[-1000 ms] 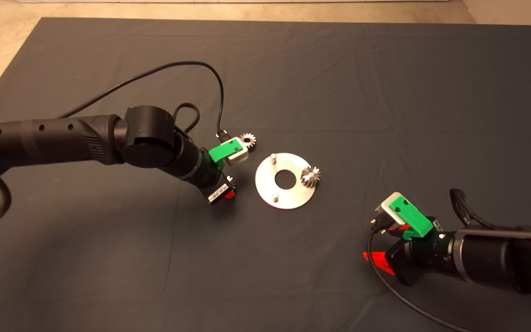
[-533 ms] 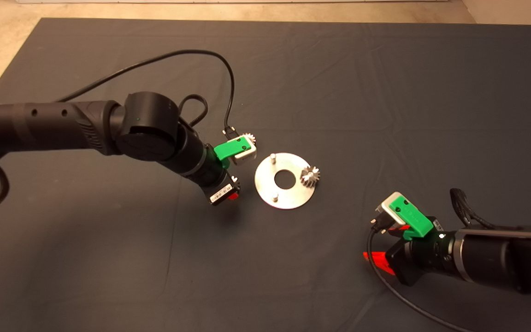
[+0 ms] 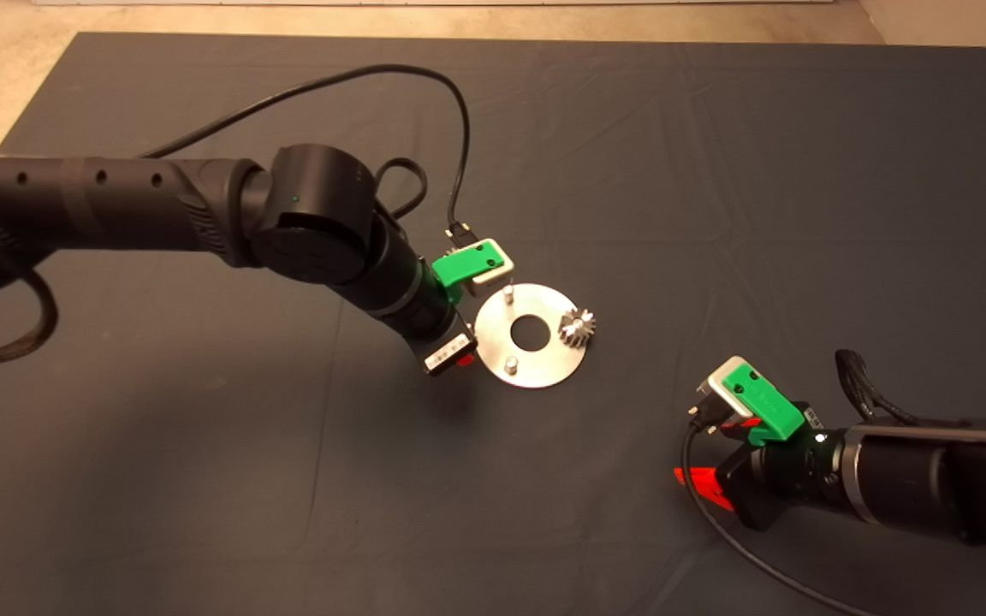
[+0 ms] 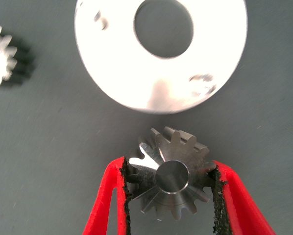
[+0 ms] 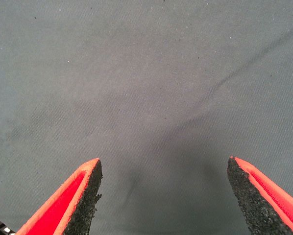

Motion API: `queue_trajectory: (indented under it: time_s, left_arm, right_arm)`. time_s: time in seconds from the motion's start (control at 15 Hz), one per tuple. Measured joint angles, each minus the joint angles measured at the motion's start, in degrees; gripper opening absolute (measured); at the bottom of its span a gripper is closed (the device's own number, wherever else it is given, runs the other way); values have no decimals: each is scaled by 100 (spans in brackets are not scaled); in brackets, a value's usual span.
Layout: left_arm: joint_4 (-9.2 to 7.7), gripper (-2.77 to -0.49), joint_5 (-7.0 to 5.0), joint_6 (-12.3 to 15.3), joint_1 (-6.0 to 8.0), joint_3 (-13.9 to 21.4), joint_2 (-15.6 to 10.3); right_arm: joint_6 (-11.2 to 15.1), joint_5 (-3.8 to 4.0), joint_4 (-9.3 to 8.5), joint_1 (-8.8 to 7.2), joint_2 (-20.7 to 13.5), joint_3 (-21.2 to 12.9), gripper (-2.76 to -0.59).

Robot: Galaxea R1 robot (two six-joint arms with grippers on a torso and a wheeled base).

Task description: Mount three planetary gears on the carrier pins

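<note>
**Left gripper bringing the second gear to the disc**

The left gripper [image 4: 171, 188] is clamping one of the planetary gears [image 4: 172, 177] across its teeth, both black pads [image 4: 216, 196] pressing against its toothed rim, with the gear's flat face turned toward the wrist camera. Just beyond the gear, the silver disc [image 4: 114, 73] is lying flat on the dark mat [image 3: 715, 171], close to the held gear but apart from it. In the head view the left gripper [image 3: 459, 355] is hanging at the disc's [image 3: 493, 329] left edge, near the two bare carrier pins [image 3: 510, 365].

Another gear [image 3: 577, 327] is sitting at the disc's right side where the third pin would be; whether it is fully seated is not clear. A third gear [image 4: 0, 56] is lying on the mat beside the disc in the left wrist view.

To do this step well, the gear's centre hole probably needs lining up directly over one bare pin, the gear held level, then lowered straight down before the fingers let go. A tilted gear could jam on the pin or nudge the disc.

The right gripper [image 5: 163, 196] is waiting at the lower right with fingers spread wide, holding nothing
</note>
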State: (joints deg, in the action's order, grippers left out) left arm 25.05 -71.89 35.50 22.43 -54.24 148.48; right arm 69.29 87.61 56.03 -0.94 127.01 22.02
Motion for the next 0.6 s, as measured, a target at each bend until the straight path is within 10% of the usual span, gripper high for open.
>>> queue_trajectory:
  time_s: [0.6]
  left_arm:
    - [-8,-254,-19,240,0,184,138]
  right_arm:
    - [0,7,-29,-3,-2,-2,-147]
